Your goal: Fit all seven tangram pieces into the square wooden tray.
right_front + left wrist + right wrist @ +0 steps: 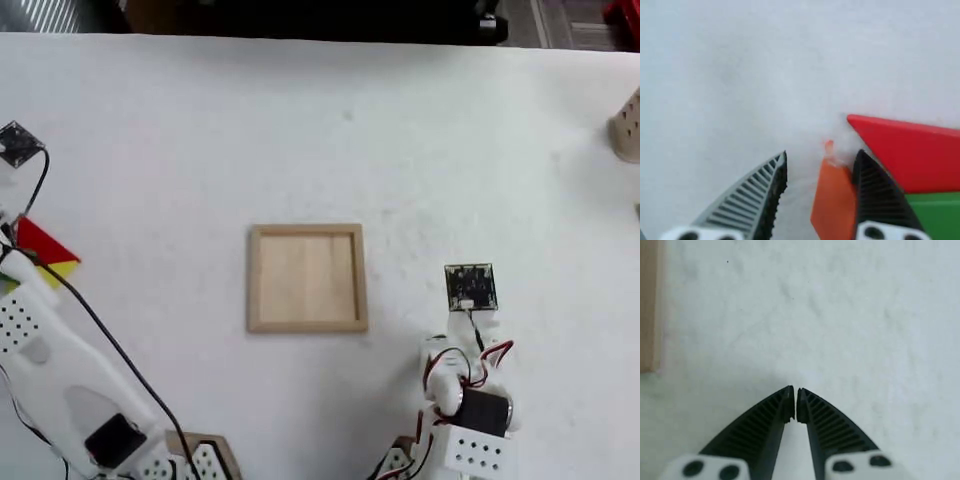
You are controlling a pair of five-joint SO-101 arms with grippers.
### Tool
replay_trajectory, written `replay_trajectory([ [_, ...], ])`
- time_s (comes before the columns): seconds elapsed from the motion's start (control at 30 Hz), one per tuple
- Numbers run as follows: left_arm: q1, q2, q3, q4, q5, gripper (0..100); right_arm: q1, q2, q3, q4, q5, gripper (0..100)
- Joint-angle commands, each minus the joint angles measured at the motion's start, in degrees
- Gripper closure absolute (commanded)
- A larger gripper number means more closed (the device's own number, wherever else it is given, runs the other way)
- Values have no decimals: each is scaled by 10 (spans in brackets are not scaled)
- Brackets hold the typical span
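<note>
Tray (307, 278) at counter (400, 130) centre; left hand (822, 154) released, orange piece (832, 200) between its fingers (747, 207), beside red piece (910, 150); right hand (795, 391) clenched near it.

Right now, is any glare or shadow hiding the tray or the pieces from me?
High view: even light, no glare on the square wooden tray; the left arm, not shadow, covers part of the red triangular piece and yellow piece. Left wrist view: no glare; the open left claw overlaps the orange piece and green piece. Right wrist view: evenly lit white table, no hard shadow.
</note>
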Motion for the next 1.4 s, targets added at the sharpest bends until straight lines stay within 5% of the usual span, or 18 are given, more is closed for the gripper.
replay_trajectory([
  [0.0,-55,6,-20,31,-81,779,0,-1,4,-13,11,981],
  [0.17,-88,2,-21,107,-148,781,-1,-1,4,-13,11,981],
  [0.43,-109,-9,-21,130,-145,782,1,-1,4,-13,11,981],
  [0.7,-75,-3,-48,7,70,779,1,-1,4,-13,11,981],
  [0.97,-56,-3,-50,-97,84,779,1,-1,4,-13,11,981],
  [1.27,-24,35,-55,-65,86,782,1,-1,4,-13,11,981],
  [1.37,-23,30,-76,-59,161,782,1,-1,4,-13,11,981],
])
